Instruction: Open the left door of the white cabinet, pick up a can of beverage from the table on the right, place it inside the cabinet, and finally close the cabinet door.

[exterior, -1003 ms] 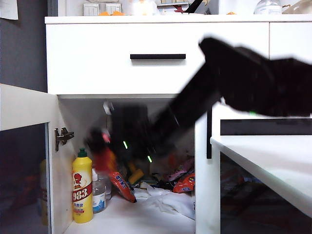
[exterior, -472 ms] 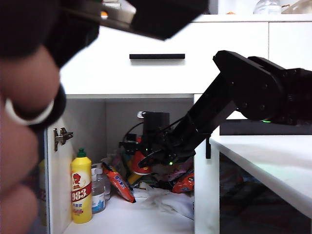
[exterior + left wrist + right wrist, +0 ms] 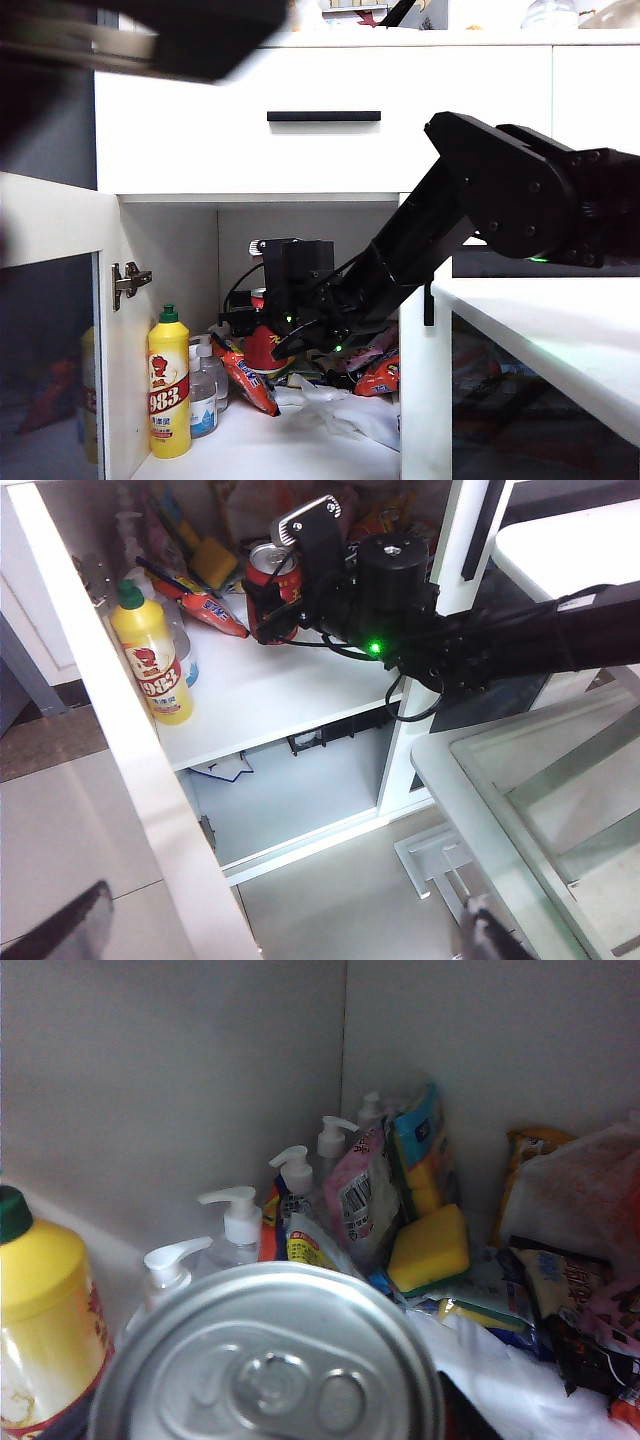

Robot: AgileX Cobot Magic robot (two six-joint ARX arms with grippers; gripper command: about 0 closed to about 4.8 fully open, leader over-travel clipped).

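Placing step: my right gripper (image 3: pixel 268 345) is inside the white cabinet (image 3: pixel 320 150), clamped on the small red beverage can (image 3: pixel 272 575), just above the shelf and right of the yellow green-capped bottle (image 3: pixel 169 385). Next: lower, release, withdraw. Left gripper (image 3: pixel 280 935), jaws spread and empty, hangs outside. Versus a second ago, the can sits farther right.

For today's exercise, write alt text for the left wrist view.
Seen from above, the right tool holds the red can of beverage over the white cabinet shelf, beside a yellow bottle. The left door stands open.
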